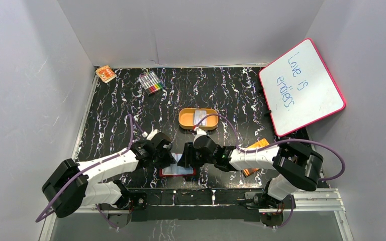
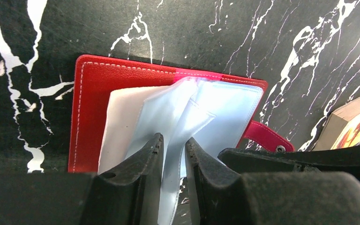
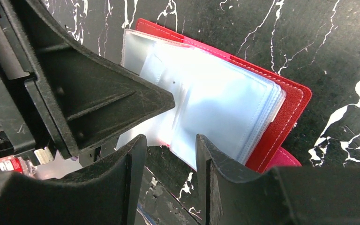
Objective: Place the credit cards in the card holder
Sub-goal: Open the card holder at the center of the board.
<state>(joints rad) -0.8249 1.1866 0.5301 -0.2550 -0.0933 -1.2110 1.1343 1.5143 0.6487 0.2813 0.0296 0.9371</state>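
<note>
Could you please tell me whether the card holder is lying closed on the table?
No, the card holder lies open, with its pale pockets fanned out.

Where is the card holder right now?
In the top view the card holder lies open on the table by its near edge, between the left gripper and right gripper, nearer the arms than the orange tin.

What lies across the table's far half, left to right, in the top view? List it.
Orange box → marker pack → orange tin → whiteboard.
</note>
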